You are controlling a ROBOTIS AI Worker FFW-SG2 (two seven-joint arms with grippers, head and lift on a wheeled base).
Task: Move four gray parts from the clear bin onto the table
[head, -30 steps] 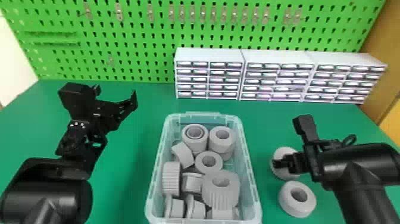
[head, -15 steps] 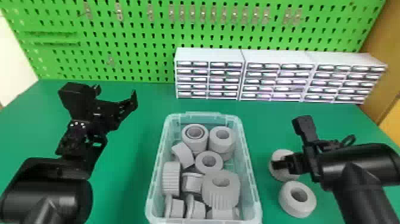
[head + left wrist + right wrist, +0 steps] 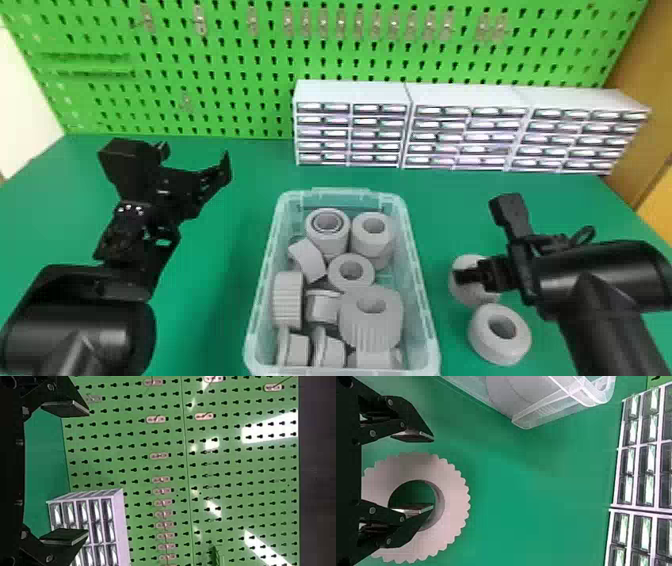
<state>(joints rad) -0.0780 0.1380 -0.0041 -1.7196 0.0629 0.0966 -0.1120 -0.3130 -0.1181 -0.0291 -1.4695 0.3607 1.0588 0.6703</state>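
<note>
Judging by the layout, the second of the four moves is at the letting-go stage: a toothed gray ring (image 3: 451,494) lies flat on the desk (image 3: 215,310) right under the right fingers (image 3: 415,435), which are spread apart with nothing clamped, one outside the ring's edge and the other over its hole. How deep that second finger sits in the hole, if at all, I can't tell. Another gray ring (image 3: 515,340) lies on the desk just beside the first, on the robot's side of those fingers, so two parts look to be out and two to go. The next move calls for a straight lift, still spread, so the finger at the hole doesn't drag the ring along; then a swing to the robot's left, over the clear bin (image 3: 345,194), which holds the remaining gray parts. Its near wall has to be cleared on the way in. The parts inside are packed close, some tilted on their sides, and a big ridged one (image 3: 370,320) towards the robot's end crowds its neighbors, leaving little room for a finger. The left fingers (image 3: 67,408) are wide apart and empty, parked beyond the bin's other side. White drawer units (image 3: 350,90) stand beyond the right fingers, against the green pegboard (image 3: 240,95), and seem out of the way.
</note>
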